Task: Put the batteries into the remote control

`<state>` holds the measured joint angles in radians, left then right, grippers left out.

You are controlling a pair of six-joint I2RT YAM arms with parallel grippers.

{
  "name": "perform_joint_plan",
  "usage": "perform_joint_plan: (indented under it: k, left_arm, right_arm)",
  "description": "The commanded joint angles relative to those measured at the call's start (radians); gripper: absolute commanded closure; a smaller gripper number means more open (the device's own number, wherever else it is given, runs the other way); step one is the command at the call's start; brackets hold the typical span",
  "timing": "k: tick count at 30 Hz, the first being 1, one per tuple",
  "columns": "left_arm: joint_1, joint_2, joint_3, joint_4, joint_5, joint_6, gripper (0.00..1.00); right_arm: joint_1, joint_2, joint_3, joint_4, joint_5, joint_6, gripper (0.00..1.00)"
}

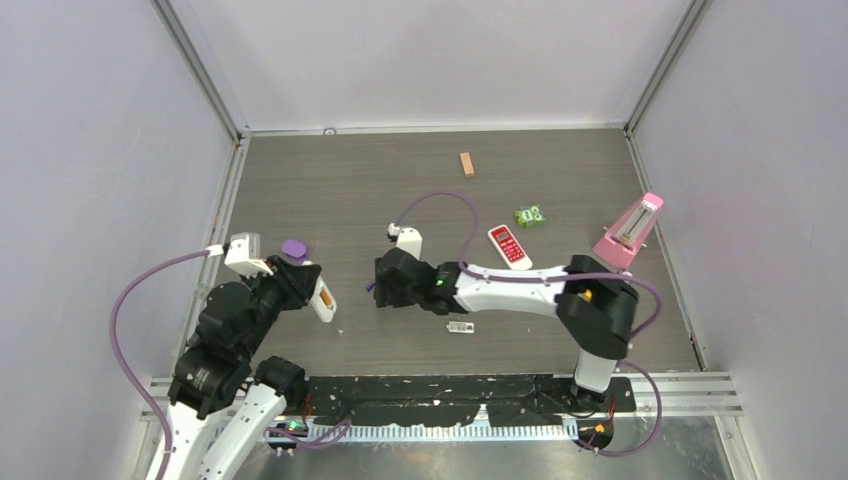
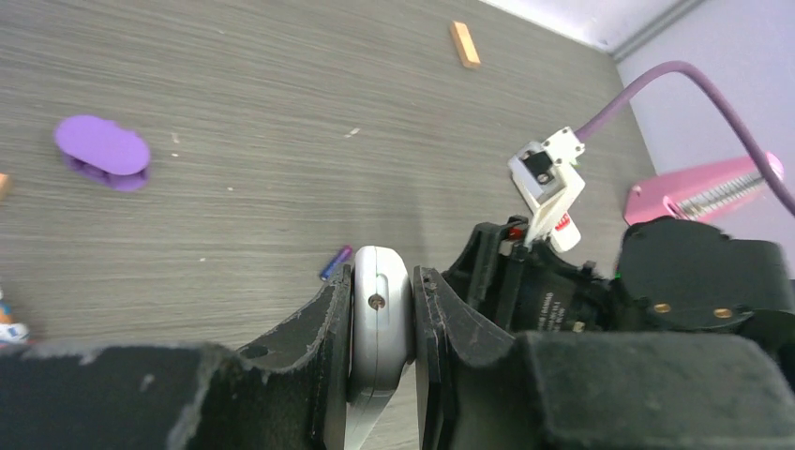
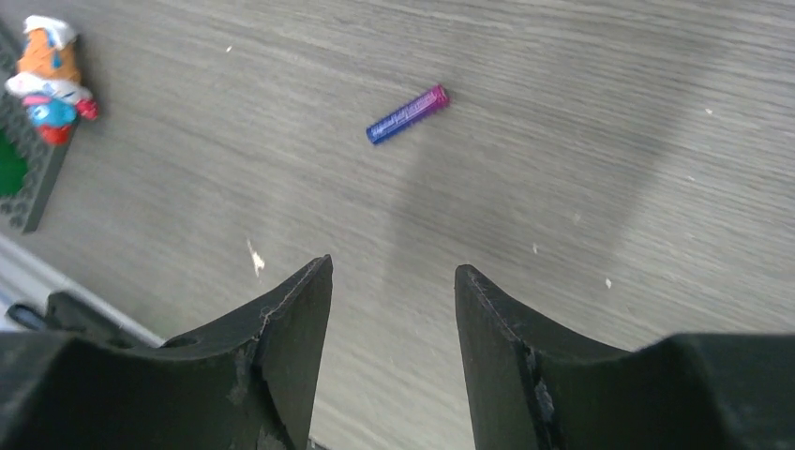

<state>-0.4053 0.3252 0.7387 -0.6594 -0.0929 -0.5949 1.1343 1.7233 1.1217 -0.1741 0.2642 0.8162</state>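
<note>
Cell: slim blue-purple cylindrical battery (image 3: 407, 114) at 12 o'clock of right jaws (wide, empty); prob light, stiff, rolly, so pinch mid-length. Left jaws clamp long white remote (image 2: 378, 323).

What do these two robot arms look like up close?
The left arm and the right arm are alike: chunky black joints joined by white shells. A purple cable loops to a small white camera box on each wrist. The pincer fingers are matte black, wedge-shaped and scuffed at the edges.
</note>
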Motion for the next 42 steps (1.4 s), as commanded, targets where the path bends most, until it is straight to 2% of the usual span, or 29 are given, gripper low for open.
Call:
perform_joint_plan:
  k: [1, 10, 22, 24, 27, 35, 38, 40, 42]
  left_arm:
    - [0.0, -0.043, 0.037, -0.046, -0.128, -0.009, 1.0]
    - [0.0, -0.075, 0.029, -0.08, -0.147, -0.011, 1.0]
    - [0.0, -0.168, 0.021, -0.092, -0.254, -0.009, 1.0]
    - [0.0, -0.184, 0.022, -0.093, -0.262, -0.008, 1.0]
    - [0.0, -0.182, 0.028, -0.101, -0.262, -0.007, 1.0]
    - [0.0, -0.168, 0.024, -0.096, -0.241, -0.012, 1.0]
    - [0.0, -0.162, 0.015, -0.089, -0.216, -0.014, 1.0]
    - [0.0, -0.153, 0.011, -0.081, -0.188, -0.013, 1.0]
    - [0.001, -0.148, 0.007, -0.064, -0.163, 0.0, 1.0]
  right_arm:
    - [0.013, 0.142, 0.182, -0.102, 0.118, 0.08, 0.44]
    - [0.022, 0.362, 0.44, -0.302, 0.209, 0.212, 0.43]
    - [0.034, 0.558, 0.686, -0.473, 0.321, 0.178, 0.44]
    - [0.038, 0.574, 0.703, -0.496, 0.333, 0.159, 0.48]
    - [0.046, 0.582, 0.708, -0.501, 0.351, 0.099, 0.61]
    - [0.071, 0.543, 0.677, -0.495, 0.39, -0.089, 0.78]
    - [0.068, 0.489, 0.605, -0.401, 0.349, -0.173, 0.85]
    - [0.058, 0.433, 0.517, -0.301, 0.242, -0.267, 0.93]
    - [0.031, 0.388, 0.441, -0.244, 0.147, -0.331, 0.95]
